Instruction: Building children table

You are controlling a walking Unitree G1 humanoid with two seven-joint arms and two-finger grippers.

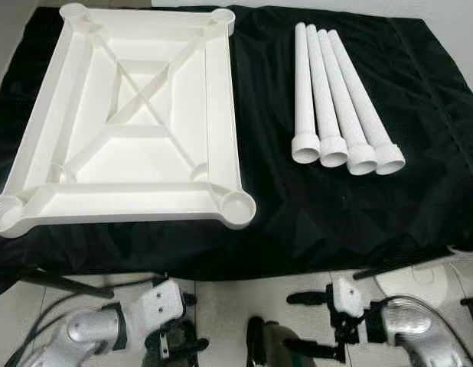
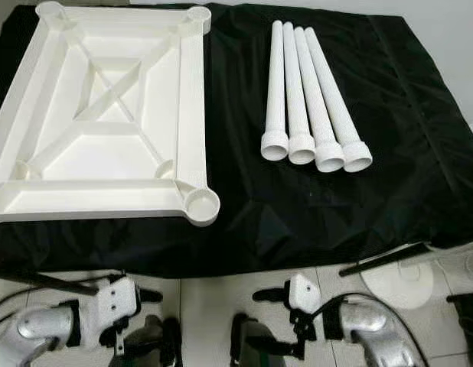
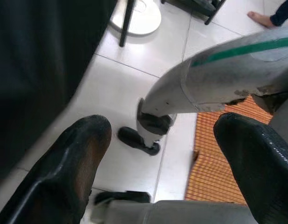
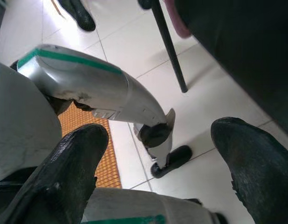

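both arms are rounded silver shells with a brushed metal sheen, each ending in a white wrist block; thin black cables loop beside them. the left gripper (image 3: pixel 162 163) and right gripper (image 4: pixel 158 163) each carry two long black fingers (image 3: pixel 72 168) with thick, rounded, slightly glossy tips. the silver legs bear a green stripe (image 4: pixel 65 58), with scuffed edges, and end in small black feet (image 4: pixel 169 161)

The table top (image 2: pixel 99 115) is being cut off at the left edge of the right eye view, its near left corner socket lost. The black cloth (image 1: pixel 336 222) is being cropped on both sides. A person's foot (image 3: pixel 263 18) is being clipped at the frame's edge in the left wrist view.
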